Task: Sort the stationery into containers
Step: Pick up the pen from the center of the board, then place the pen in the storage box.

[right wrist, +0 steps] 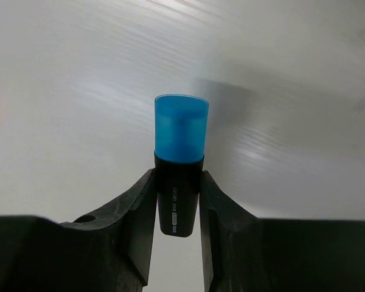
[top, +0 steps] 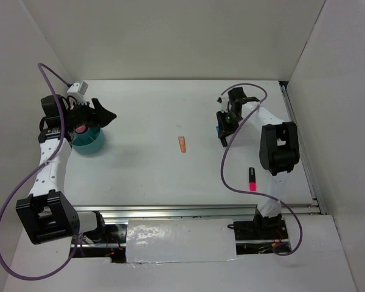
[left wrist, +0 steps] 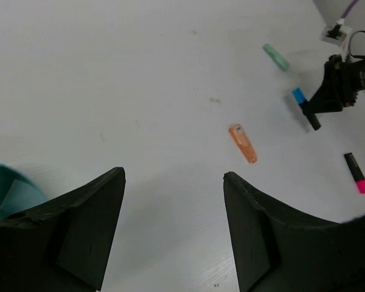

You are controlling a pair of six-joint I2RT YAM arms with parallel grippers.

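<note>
My right gripper (right wrist: pixel 177 176) is shut on a black highlighter with a blue cap (right wrist: pixel 181 140), and both fingers press its barrel. From above, that gripper (top: pixel 222 132) stands at the right middle of the table, with the blue cap (top: pixel 218 129) at its left. The teal tub (top: pixel 90 142) sits at the far left with something pink (top: pixel 80 129) inside. My left gripper (top: pixel 107 114) hovers at the tub's far rim, open and empty (left wrist: pixel 173 175). An orange pen (top: pixel 182 144) lies mid-table. A black highlighter with a pink cap (top: pixel 252 179) lies near the right arm.
The left wrist view shows a pale green pen (left wrist: pixel 276 57) beyond the right gripper (left wrist: pixel 319 103), and the tub's edge (left wrist: pixel 6 194) at lower left. White walls close the table on three sides. A metal rail (top: pixel 301 152) runs along the right edge.
</note>
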